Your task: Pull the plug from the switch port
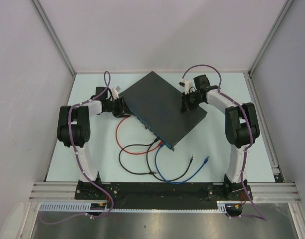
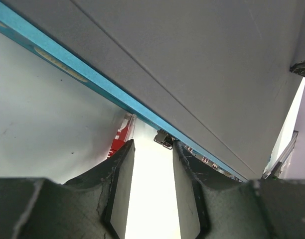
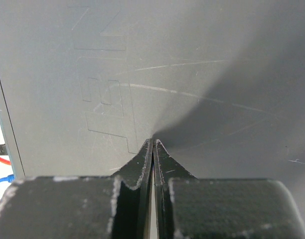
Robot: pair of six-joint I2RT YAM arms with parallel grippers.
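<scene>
- We see the switch (image 1: 162,107) askew mid-worktop (image 1: 92,159), its teal edge (image 2: 92,82) facing the left hand (image 2: 152,149), whose fingers stand apart, gripping nothing.
- Sockets stay mostly hidden. A red plug (image 2: 121,137) and a dark plug (image 2: 164,138) peek from that edge.
- The right hand (image 3: 152,143), fingers together, meets the switch's top, where the embossed marks (image 3: 105,94) are unreadable.
</scene>
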